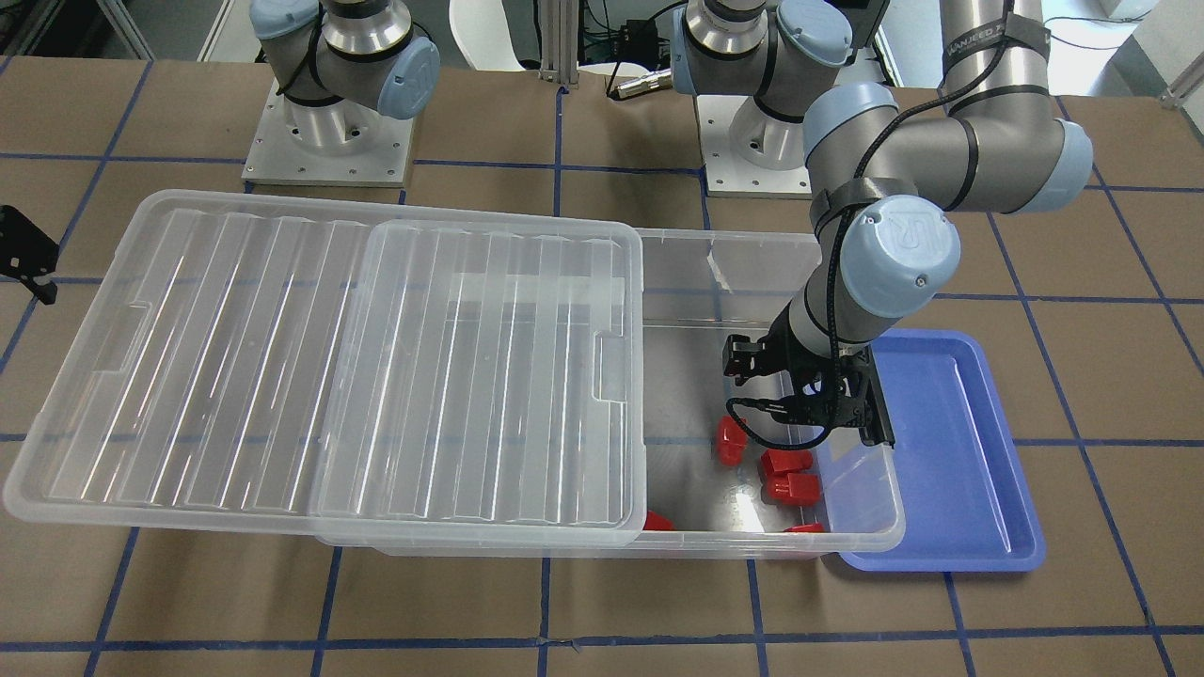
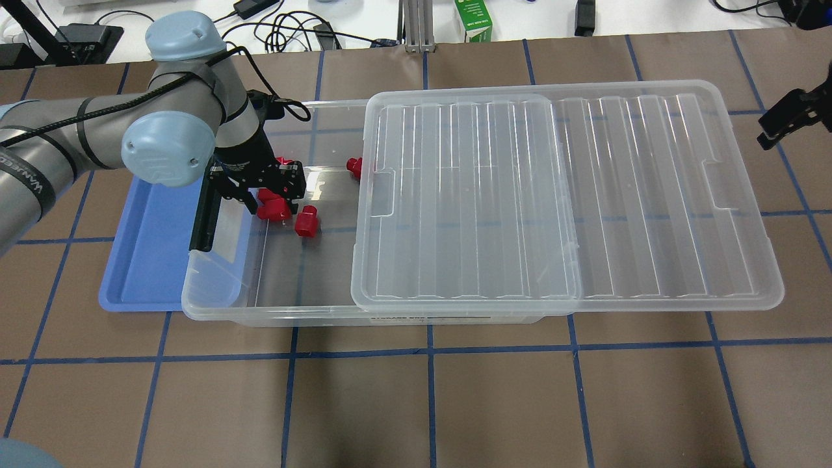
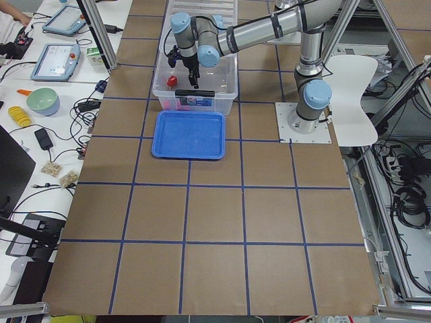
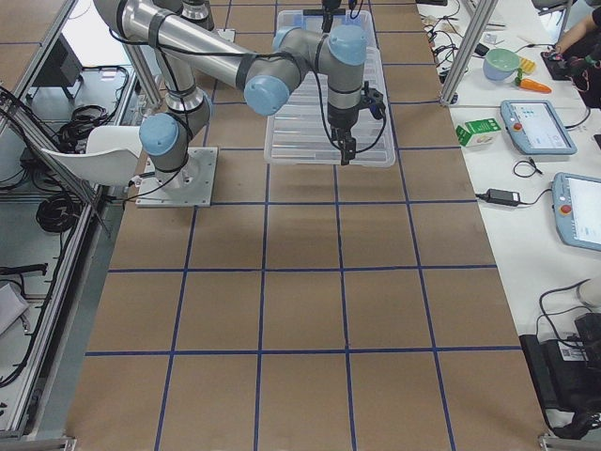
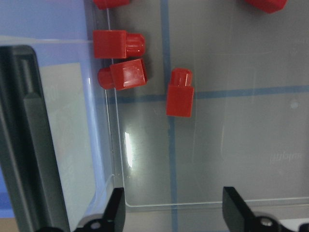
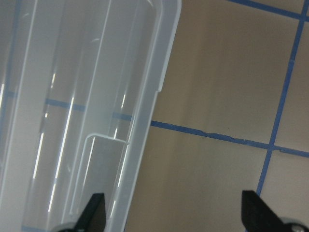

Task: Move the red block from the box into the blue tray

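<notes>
The blue tray (image 2: pixel 140 260) lies just outside the left gripper (image 5: pixel 171 195), whose fingers are spread wide inside the box (image 2: pixel 279 313). The red block (image 5: pixel 180 93) lies ahead of its fingertips, untouched. The right gripper (image 6: pixel 173 195) hovers spread over the edge of the lid (image 2: pixel 565 195).

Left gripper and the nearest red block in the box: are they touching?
Apart. The left wrist view shows the left gripper open, with bare floor of the box between its fingertips and the red block.
</notes>
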Controlling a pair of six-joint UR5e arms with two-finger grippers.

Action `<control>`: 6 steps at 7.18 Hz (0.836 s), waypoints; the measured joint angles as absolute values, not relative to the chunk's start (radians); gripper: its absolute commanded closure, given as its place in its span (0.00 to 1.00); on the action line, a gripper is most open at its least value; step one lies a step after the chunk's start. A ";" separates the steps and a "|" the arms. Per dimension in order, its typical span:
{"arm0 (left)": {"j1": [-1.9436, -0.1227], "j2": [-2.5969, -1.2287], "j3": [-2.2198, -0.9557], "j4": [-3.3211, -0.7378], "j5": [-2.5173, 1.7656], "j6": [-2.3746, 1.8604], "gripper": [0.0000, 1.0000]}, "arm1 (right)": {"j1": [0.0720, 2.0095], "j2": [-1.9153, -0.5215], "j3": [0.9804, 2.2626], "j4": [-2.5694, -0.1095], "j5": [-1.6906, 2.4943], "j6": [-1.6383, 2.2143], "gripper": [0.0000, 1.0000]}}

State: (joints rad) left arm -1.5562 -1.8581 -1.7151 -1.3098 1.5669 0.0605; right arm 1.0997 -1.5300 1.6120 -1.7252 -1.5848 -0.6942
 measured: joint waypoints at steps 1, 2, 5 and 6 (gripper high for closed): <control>-1.560 -1.878 -1.716 -1.294 1.566 0.061 0.28 | 1.100 -1.575 1.577 -1.652 -1.587 -0.689 0.00; -1.569 -1.898 -1.717 -1.271 1.566 0.060 0.28 | 1.100 -1.633 1.561 -1.596 -1.594 -0.670 0.00; -1.595 -1.949 -1.749 -1.188 1.565 0.060 0.28 | 1.116 -1.717 1.565 -1.533 -1.592 -0.559 0.00; -1.596 -1.963 -1.755 -1.168 1.565 0.062 0.28 | 1.153 -1.714 1.565 -1.534 -1.574 -0.495 0.00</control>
State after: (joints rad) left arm -1.5962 -1.9634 -1.7551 -1.1678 1.5646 0.0618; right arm 1.1534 -1.7137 1.5648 -1.5342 -1.5741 -0.4954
